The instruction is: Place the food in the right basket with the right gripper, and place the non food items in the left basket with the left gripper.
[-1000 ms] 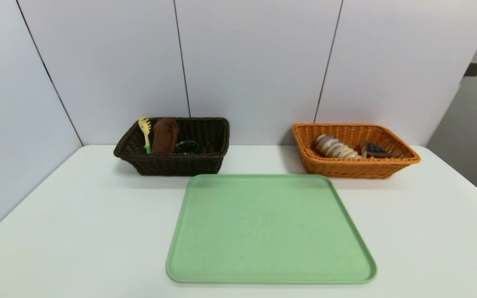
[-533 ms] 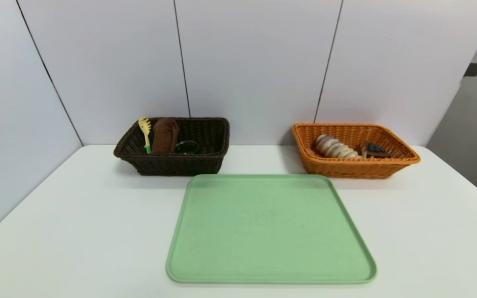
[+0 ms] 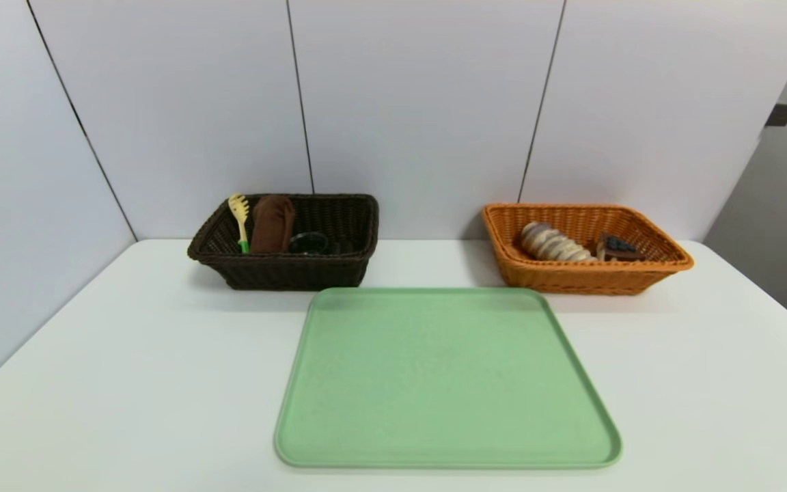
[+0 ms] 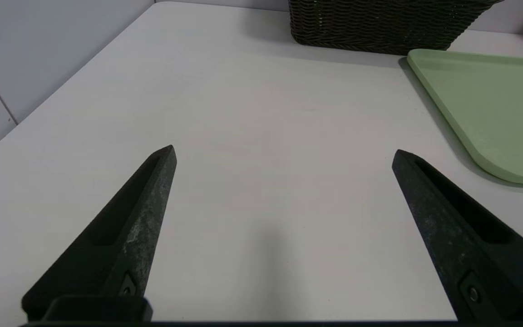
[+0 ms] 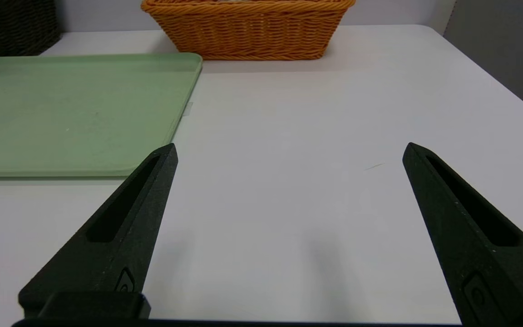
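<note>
On the white counter (image 3: 127, 383), nothing has changed across the last second: the head view looks the same as it did a moment ago, with every object where it was and neither arm entering that view. The green tray (image 3: 447, 376) lies bare at the near centre, with nothing left on it to sort. At the far left, the dark brown basket (image 3: 284, 272) holds the non food items: a yellow pasta fork with a green handle (image 3: 239, 220), a brown rolled cloth (image 3: 272, 223) just beside it, and a dark round thing (image 3: 309, 242) I cannot identify. At the far right, the orange basket (image 3: 574, 277) holds the food: a striped bread roll (image 3: 552, 242) and a small dark piece of cake (image 3: 616, 248) beside it.

Both arms are parked near the robot, low over the near counter. The left tool (image 4: 284, 154) is spread wide and holds nothing, pointing toward the dark brown basket with the tray's edge to its right. The right tool (image 5: 288, 150) is likewise spread wide and holds nothing, pointing toward the orange basket with the tray to its left.

Judging from the bare tray, the filled baskets and the stillness, the sorting appears finished and the arms seem to be at rest, with no further pick called for
</note>
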Motion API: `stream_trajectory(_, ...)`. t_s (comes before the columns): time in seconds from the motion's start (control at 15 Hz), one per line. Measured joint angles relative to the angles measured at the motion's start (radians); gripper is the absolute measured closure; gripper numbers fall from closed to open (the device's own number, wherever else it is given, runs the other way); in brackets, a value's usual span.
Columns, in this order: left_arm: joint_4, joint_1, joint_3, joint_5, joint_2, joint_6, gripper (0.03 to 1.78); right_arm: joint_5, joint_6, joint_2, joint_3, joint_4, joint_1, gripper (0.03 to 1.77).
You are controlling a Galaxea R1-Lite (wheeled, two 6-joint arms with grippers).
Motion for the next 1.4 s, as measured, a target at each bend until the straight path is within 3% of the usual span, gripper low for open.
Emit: stream_trajectory(1.4, 0.0, 0.0, 0.0, 0.0, 0.0, 0.0, 0.12, 0.0, 0.0, 0.0, 0.0, 0.0, 0.0, 0.09)
